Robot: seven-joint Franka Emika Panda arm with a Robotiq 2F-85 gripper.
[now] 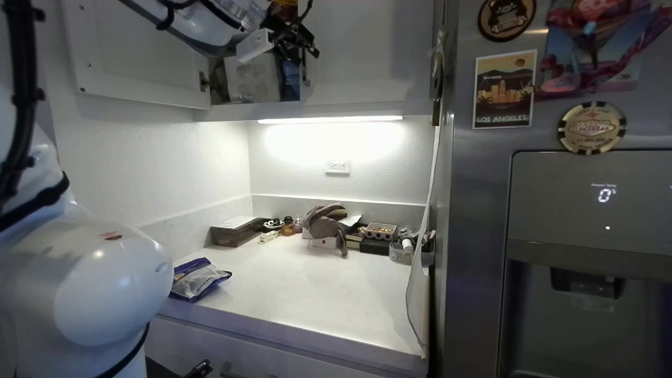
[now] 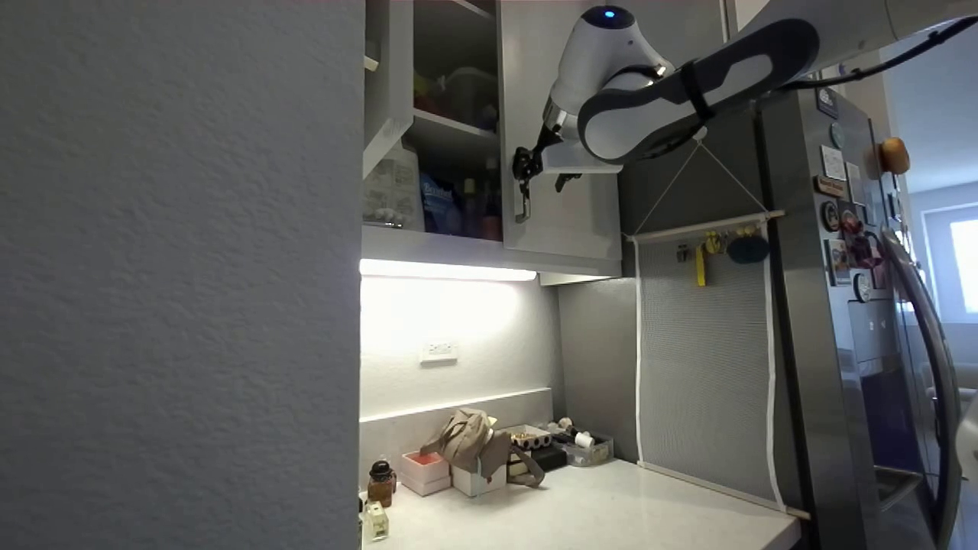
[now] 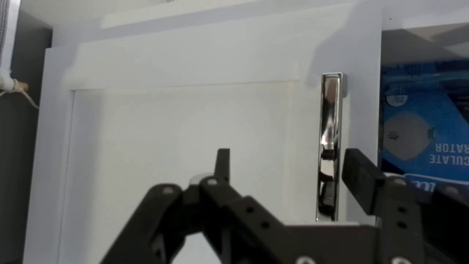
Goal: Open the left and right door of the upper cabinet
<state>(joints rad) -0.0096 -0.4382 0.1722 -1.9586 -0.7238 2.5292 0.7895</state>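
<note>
The upper cabinet [image 1: 252, 111] is white, with boxes and packets on its shelves. Its left door [image 1: 136, 58] stands swung open; its edge also shows in an exterior view [image 2: 388, 84]. The right door [image 1: 367, 63] is shut and white; it also shows in an exterior view [image 2: 569, 221]. In the wrist view the right door [image 3: 183, 128] has a chrome bar handle [image 3: 330, 121] near its free edge. My gripper [image 3: 288, 157] is open, with the handle between its fingers, close to the right-hand finger. Contact cannot be told. The gripper shows at the door's front in both exterior views [image 1: 310, 52] [image 2: 546, 182].
A grey fridge [image 1: 478, 210] stands right of the cabinet, with a hanging mesh organizer [image 2: 703, 344] on its side. A light strip [image 1: 331, 120] runs under the cabinet. The counter [image 1: 294, 289] below bears boxes, a cap [image 1: 324, 226] and a blue packet [image 1: 197, 278].
</note>
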